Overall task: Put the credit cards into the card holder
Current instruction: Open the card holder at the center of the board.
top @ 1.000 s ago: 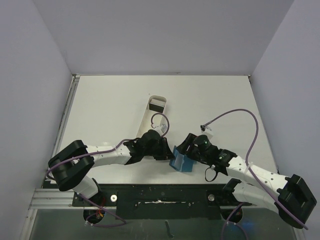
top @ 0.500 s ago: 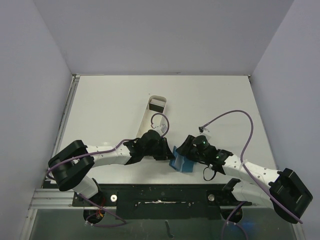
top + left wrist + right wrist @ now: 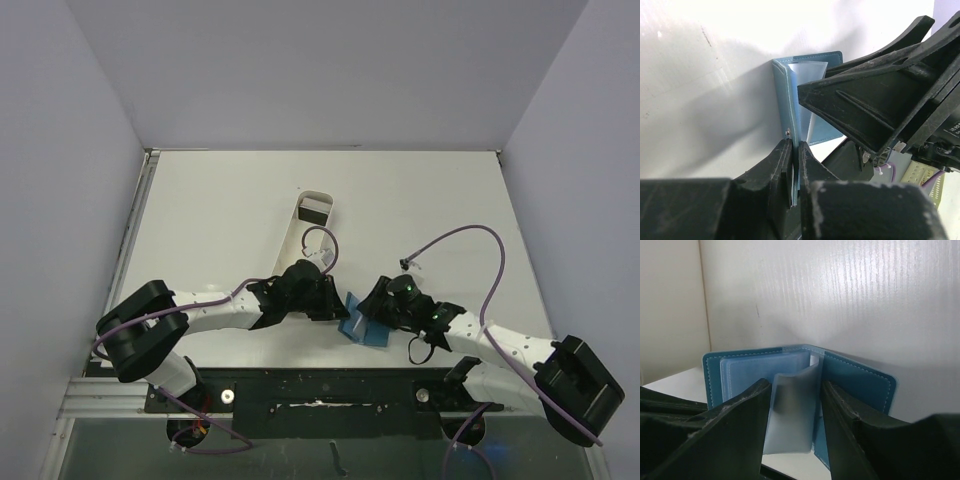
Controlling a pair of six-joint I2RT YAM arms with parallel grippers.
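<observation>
Small teal-blue folding card holder [image 3: 362, 327], lower centre of the overhead view, standing open on edge between the arms; left gripper [image 3: 795, 148] clenched on one cover's edge; right gripper [image 3: 796, 385] parted astride a frosted clear pocket leaf [image 3: 792, 425], not evidently gripping it. Advisable: a steady cover pinch, a pocket mouth spread before any card is fetched. Obscured: the arms hide most of the holder from above; the dark credit card [image 3: 316, 210], if such it is, in the long white oblong tray [image 3: 297, 236], upper centre, is too small to confirm; pocket contents unclear.
</observation>
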